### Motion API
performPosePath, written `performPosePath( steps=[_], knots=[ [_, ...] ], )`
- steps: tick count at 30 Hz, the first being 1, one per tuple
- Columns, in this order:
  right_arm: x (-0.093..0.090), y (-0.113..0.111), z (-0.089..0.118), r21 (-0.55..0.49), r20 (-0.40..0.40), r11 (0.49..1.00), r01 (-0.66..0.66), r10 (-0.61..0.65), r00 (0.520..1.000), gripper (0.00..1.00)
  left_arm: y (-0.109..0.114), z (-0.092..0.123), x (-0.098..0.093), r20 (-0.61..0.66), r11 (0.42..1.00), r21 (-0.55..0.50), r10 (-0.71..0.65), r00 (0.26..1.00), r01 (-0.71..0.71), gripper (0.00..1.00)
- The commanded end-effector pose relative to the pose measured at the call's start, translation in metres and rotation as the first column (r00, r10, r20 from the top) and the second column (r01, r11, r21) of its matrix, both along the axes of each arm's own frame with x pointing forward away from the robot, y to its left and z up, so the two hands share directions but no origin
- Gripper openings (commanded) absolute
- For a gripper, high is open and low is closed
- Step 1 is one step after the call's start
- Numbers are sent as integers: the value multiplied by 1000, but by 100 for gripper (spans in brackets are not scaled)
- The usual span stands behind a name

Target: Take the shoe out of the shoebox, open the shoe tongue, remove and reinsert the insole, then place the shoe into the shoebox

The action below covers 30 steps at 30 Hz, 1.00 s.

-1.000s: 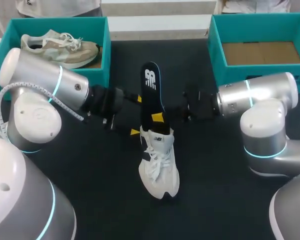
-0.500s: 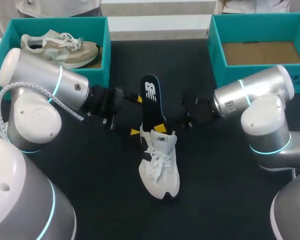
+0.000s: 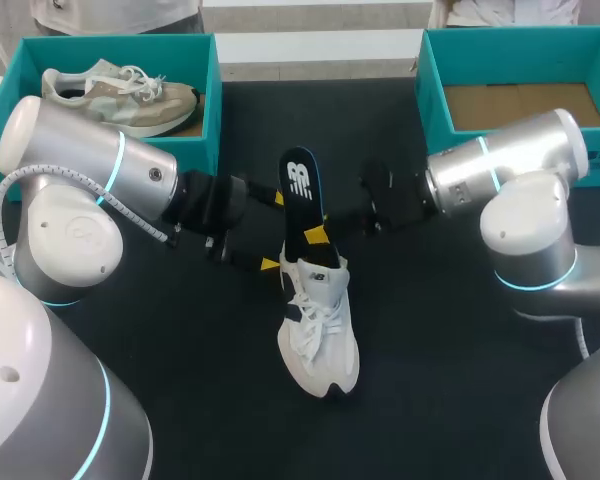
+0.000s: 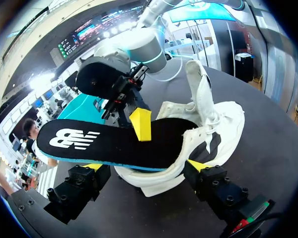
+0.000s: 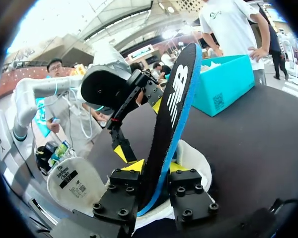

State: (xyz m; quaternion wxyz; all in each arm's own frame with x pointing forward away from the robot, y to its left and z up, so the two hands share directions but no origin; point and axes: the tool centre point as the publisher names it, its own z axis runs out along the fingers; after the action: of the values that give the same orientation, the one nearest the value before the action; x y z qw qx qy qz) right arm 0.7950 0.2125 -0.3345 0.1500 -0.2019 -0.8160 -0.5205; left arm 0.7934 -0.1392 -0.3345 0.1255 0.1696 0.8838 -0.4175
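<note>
Foam insole (image 3: 301,195), likely light and bendy, is pinched just above the shoe (image 3: 320,335) collar by right gripper (image 5: 155,167), a sound hold; left gripper (image 4: 145,167) gapes wide about the heel.

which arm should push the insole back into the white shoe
Probably right: the right end effector is shut on the insole, whose lower end sits in the white shoe. The left end effector only sits beside its heel.

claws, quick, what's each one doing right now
left claw: open, heel of the white shoe between its fingers
right claw: closed on the insole
</note>
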Motion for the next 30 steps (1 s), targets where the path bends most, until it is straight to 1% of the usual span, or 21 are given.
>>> performPosePath(
  steps=[1,3,10,12,14,16,20,24,29,30],
  knots=[
    [7,6,-8,-25,-33,999,-28,27,999,0,-1,0,0,0,1000,5,0,1000,0,100],
    [1,4,-12,-44,-51,999,-29,27,998,0,-1,0,0,0,1000,5,0,1000,0,100],
    [-38,-3,-30,-95,-161,995,-28,12,987,0,-1,0,0,0,1000,5,0,1000,0,100],
    [-43,-4,-31,-92,-169,996,-21,5,986,0,-1,0,0,0,1000,5,0,1000,0,100],
    [-43,-4,-30,-94,-164,995,-14,-2,986,0,-1,0,0,0,1000,5,0,1000,0,100],
    [-38,-6,-23,-89,-133,996,-1,-11,991,0,-1,0,0,0,1000,5,0,1000,0,100],
    [-22,-2,-12,-82,-83,997,-12,6,997,15,-1,0,0,0,1000,5,0,1000,0,100],
    [-5,3,-7,-75,-51,997,-35,32,998,22,-1,0,0,0,1000,5,0,1000,0,100],
    [9,8,-8,-55,-38,997,-50,48,998,19,-1,0,0,0,1000,5,0,1000,0,100],
    [10,8,-9,-58,-41,997,-55,52,998,12,-1,0,0,0,1000,5,0,1000,0,100]
  ],
)
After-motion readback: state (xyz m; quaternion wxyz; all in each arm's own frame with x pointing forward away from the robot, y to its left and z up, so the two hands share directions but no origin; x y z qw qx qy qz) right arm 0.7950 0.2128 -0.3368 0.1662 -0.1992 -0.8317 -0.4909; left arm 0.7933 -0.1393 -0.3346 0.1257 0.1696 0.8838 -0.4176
